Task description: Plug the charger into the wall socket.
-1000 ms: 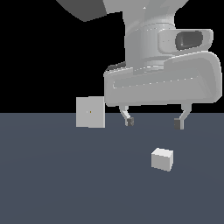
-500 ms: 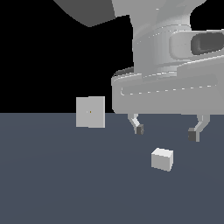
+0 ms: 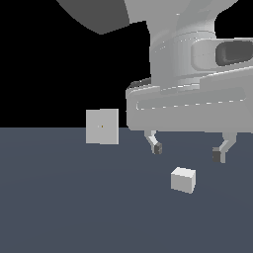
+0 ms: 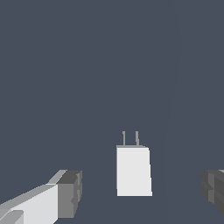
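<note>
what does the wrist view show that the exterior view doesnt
Only the wrist view shows the two thin prongs sticking out of one end of the charger. Only the exterior view shows the wall socket, standing upright to the exterior view's left of the charger, and the arm's body above the hand. Both show the charger lying on the dark floor, untouched, with the open hand's fingers spread wide on either side of it.

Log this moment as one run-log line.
phase: approach | gripper: open, above charger | charger: on floor, ungrasped | wall socket: empty
</note>
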Controlling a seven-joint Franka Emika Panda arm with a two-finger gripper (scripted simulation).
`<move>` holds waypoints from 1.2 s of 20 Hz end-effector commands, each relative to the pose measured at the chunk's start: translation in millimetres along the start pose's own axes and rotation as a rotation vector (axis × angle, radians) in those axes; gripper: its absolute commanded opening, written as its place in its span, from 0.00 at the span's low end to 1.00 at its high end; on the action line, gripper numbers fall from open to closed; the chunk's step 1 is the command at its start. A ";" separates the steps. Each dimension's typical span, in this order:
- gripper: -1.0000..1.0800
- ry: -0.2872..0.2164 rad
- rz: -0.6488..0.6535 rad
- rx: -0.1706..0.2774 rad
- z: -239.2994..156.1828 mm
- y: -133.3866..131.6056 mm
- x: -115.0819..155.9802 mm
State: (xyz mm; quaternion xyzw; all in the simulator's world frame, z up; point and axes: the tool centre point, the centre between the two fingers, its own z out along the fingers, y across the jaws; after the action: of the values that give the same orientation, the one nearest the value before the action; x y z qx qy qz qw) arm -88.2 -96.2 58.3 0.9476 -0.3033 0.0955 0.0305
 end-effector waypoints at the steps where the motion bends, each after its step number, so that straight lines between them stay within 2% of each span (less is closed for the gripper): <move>1: 0.96 -0.001 0.000 0.000 5.6 0.3 -1.6; 9: 0.96 -0.001 0.000 0.001 37.0 0.3 -8.4; 15: 0.96 -0.001 0.000 0.001 45.6 -0.1 -10.0; 16: 0.00 -0.001 0.000 0.001 45.6 -0.1 -10.0; 24: 0.00 -0.001 0.000 0.001 45.6 -0.1 -10.0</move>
State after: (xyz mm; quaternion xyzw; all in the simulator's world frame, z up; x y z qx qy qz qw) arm -88.7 -95.5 12.0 0.9478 -0.3030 0.0950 0.0298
